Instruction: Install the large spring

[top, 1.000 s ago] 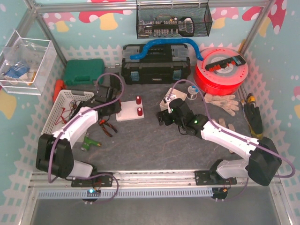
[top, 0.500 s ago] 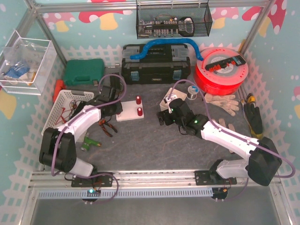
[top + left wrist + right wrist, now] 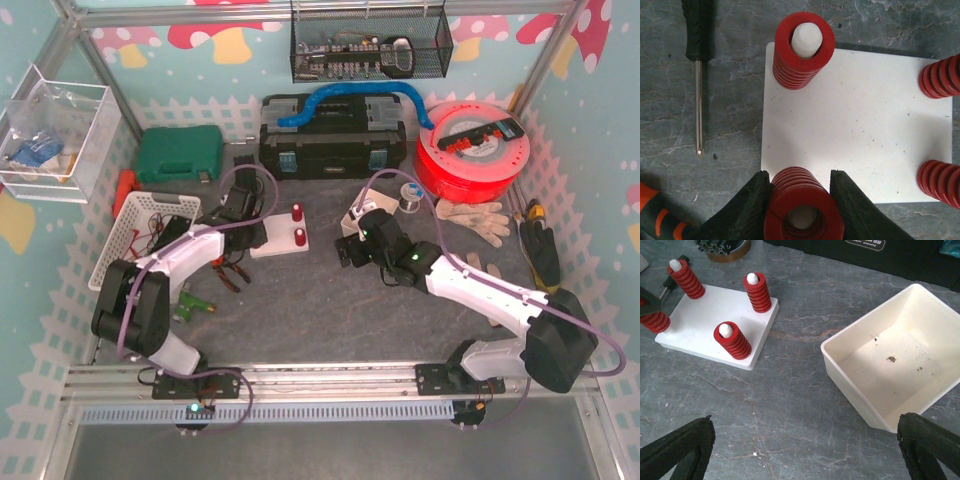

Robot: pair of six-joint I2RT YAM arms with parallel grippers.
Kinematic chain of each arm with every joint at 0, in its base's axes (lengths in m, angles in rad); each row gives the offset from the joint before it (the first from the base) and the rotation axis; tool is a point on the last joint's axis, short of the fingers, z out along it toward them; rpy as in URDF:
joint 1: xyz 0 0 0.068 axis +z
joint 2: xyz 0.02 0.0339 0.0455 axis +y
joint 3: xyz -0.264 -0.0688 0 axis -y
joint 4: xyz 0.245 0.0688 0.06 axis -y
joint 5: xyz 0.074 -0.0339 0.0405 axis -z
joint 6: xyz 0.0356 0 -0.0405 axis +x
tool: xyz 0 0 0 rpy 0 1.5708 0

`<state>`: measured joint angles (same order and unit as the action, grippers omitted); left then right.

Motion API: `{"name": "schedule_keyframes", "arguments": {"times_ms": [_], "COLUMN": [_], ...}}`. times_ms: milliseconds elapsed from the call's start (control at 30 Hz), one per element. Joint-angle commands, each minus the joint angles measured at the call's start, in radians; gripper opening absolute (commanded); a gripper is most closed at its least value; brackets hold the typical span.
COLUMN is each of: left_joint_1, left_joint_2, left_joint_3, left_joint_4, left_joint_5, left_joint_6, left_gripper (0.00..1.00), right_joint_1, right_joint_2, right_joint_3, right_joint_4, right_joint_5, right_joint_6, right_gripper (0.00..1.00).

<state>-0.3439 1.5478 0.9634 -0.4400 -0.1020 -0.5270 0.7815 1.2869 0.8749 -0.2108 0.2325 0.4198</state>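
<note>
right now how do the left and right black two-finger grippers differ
Left gripper is shut on a red coil spring seated at the white plate's corner; right gripper gapes wide, empty. Left is at the plate; right hangs over grey table beside a white square bin. Both have black fingers.

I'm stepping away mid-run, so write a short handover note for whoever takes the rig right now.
Left gripper: closed around the large red coil spring, which sits over a corner peg of the white flat base plate.
Right gripper: open, empty, hovering over the table near the empty white plastic bin.
Done: all four pegs carry red springs.
Left: release the spring, check it is seated, retract.
</note>
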Motion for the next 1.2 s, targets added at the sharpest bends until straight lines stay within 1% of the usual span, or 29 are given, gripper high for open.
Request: {"name": "schedule_keyframes", "arguments": {"times_ms": [0, 133, 200, 300, 400, 500, 600, 633, 667, 767, 867, 967, 1033, 1100, 1167], "left_joint_1": [-0.007, -0.008, -0.01, -0.01, -0.009, -0.009, -0.009, -0.008, -0.009, -0.007, -0.007, -0.008, -0.007, 0.014, 0.07], "left_joint_2": [0.003, -0.024, -0.043, -0.079, -0.123, -0.19, -0.259, -0.275, -0.295, -0.356, -0.416, -0.467, -0.477, -0.461, -0.434], "left_joint_3": [-0.005, -0.009, -0.015, -0.019, 0.01, 0.055, 0.099, 0.116, 0.124, 0.104, 0.029, -0.107, -0.217, -0.304, -0.349], "left_joint_4": [0.04, 0.04, 0.038, 0.027, -0.011, -0.034, -0.023, -0.008, 0.01, 0.103, 0.243, 0.444, 0.625, 0.732, 0.777], "left_joint_5": [-0.007, 0.002, 0.008, 0.012, 0.016, 0.001, -0.033, -0.034, -0.069, -0.135, -0.171, -0.2, -0.238, -0.26, -0.215], "left_joint_6": [-0.01, -0.021, -0.027, -0.043, -0.056, -0.059, -0.045, -0.024, -0.004, 0.079, 0.199, 0.373, 0.48, 0.523, 0.501], "left_gripper": [0.37, 0.54, 0.6, 0.66, 0.69, 0.73, 0.78, 0.88, 0.98, 0.99, 0.99, 0.99, 0.99, 0.99, 0.99], "right_joint_1": [-0.009, -0.015, -0.02, -0.031, -0.062, -0.119, -0.203, -0.23, -0.255, -0.304, -0.346, -0.4, -0.448, -0.485, -0.518], "right_joint_2": [0.001, -0.012, -0.017, -0.025, -0.025, -0.032, -0.038, -0.039, -0.041, -0.04, -0.03, -0.026, -0.021, -0.006, 0.006], "right_joint_3": [0.036, 0.043, 0.049, 0.063, 0.082, 0.081, 0.079, 0.079, 0.076, 0.07, 0.077, 0.037, -0.014, -0.066, -0.121], "right_joint_4": [-0.014, -0.014, -0.014, -0.012, -0.004, 0.046, 0.104, 0.125, 0.151, 0.219, 0.251, 0.329, 0.402, 0.453, 0.502], "right_joint_5": [0.028, 0.037, 0.038, 0.048, 0.082, 0.118, 0.134, 0.14, 0.148, 0.194, 0.253, 0.272, 0.261, 0.271, 0.28], "right_joint_6": [-0.007, -0.013, -0.011, -0.008, 0.006, 0.017, 0.03, 0.024, 0.008, -0.081, -0.152, -0.225, -0.249, -0.251, -0.247], "right_gripper": [0.99, 0.99, 0.99, 0.99, 0.99, 0.99, 0.99, 0.99, 0.99, 0.99, 0.99, 0.99, 0.99, 0.99, 0.99]}}
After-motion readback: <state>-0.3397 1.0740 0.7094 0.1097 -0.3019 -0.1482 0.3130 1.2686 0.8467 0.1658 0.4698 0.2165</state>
